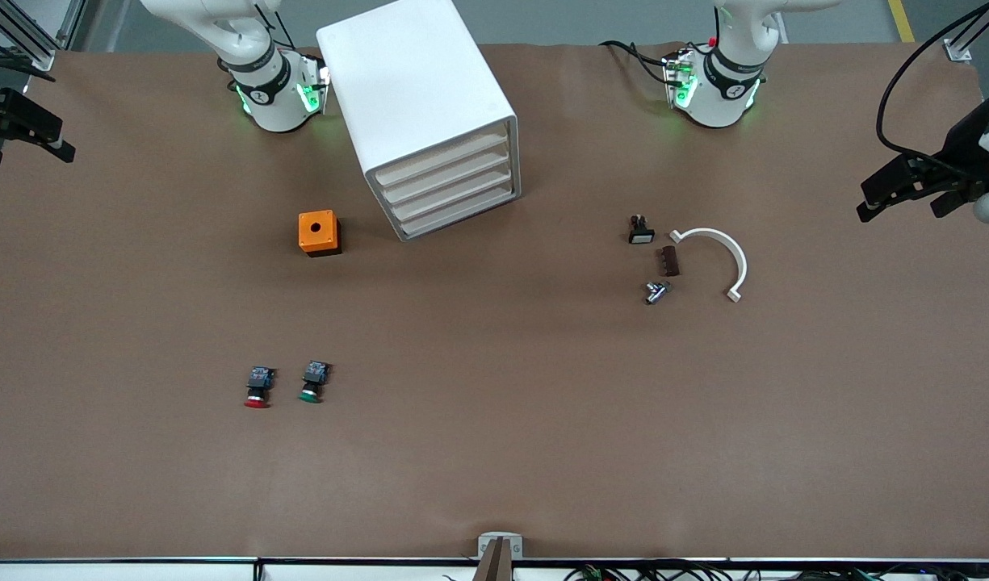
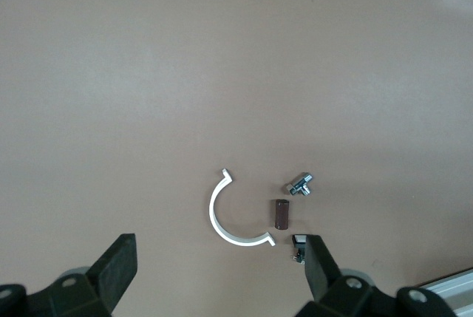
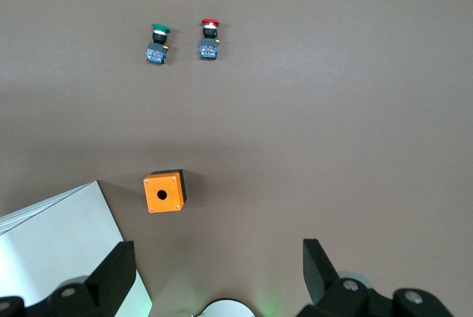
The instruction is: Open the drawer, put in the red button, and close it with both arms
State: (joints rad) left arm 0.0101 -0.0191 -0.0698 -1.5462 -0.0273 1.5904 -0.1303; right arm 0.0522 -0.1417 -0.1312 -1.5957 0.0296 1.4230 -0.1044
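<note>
I have both arms waiting high, left gripper (image 2: 216,273) and right gripper (image 3: 214,273) spread wide and empty. The drawer (image 1: 444,158) is shut atop the cabinet (image 1: 417,105). The red button (image 1: 257,387) lies near the camera, just beside the green button (image 1: 312,382); I could grab the wrong twin, or pull a lower drawer.
</note>
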